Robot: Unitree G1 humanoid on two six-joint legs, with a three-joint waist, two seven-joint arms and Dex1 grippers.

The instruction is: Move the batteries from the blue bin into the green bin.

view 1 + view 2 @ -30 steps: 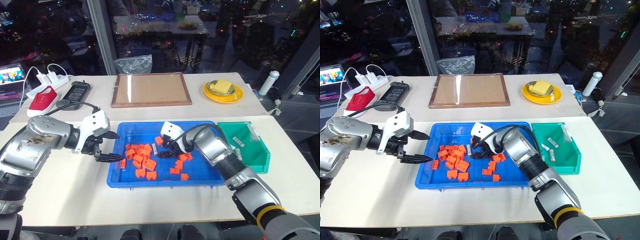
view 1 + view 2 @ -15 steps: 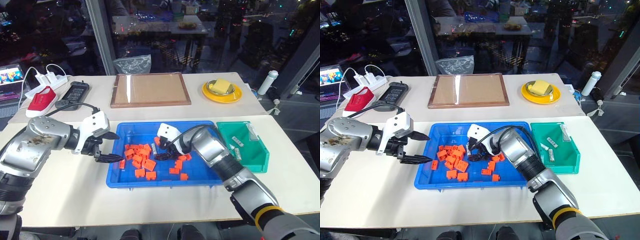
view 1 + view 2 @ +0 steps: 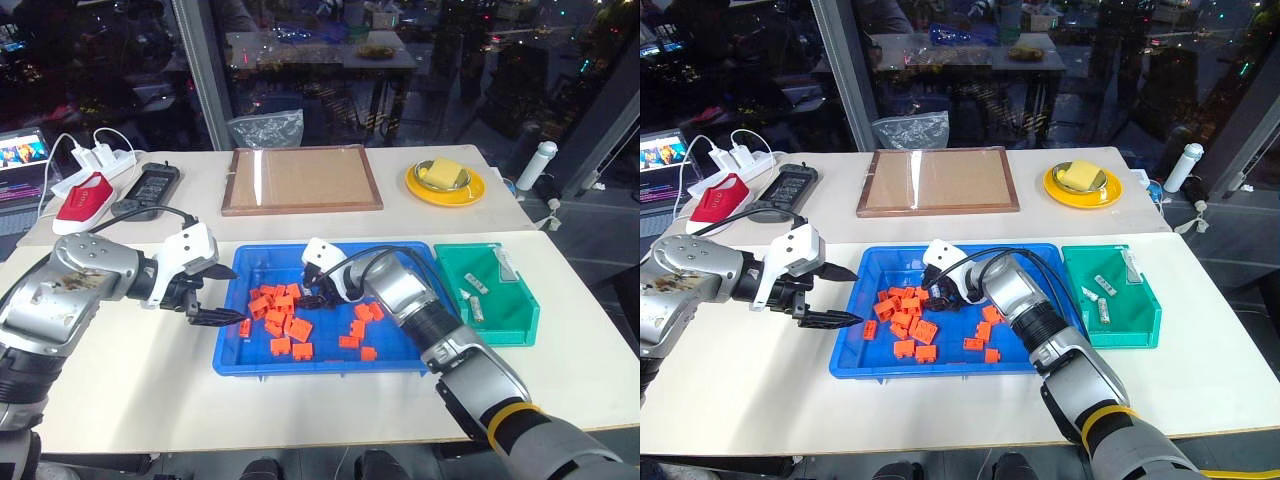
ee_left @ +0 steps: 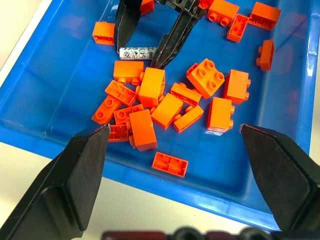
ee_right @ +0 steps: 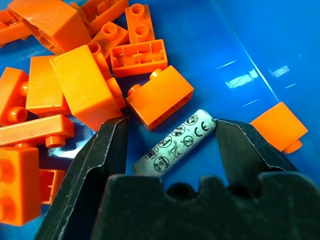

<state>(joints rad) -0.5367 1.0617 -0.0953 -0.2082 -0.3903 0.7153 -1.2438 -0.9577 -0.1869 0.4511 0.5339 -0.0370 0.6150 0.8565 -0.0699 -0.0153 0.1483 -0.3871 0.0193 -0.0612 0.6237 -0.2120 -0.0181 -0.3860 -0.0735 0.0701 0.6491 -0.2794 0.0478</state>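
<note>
The slim silvery-white battery (image 5: 176, 141) is straddled by the right gripper (image 5: 172, 145), fingers open, not yet clamped. If closed askew, it could be rolled away or an orange plastic block (image 5: 160, 97) pinched (they crowd it). The left gripper (image 4: 175, 165) is held open over the shallow blue plastic bin (image 4: 50, 75).

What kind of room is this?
Probably an office or lab at night: white tables against a dark window, a laptop and power strip alongside.

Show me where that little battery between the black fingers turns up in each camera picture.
Left wrist view: battery between the right gripper fingers, past the orange blocks.
Right wrist view: lying between that gripper's two fingers, beside the blocks.
Left and right eye views: too small to make out; look at the right gripper's tips.
Shared landmark: the blue tray.
</note>
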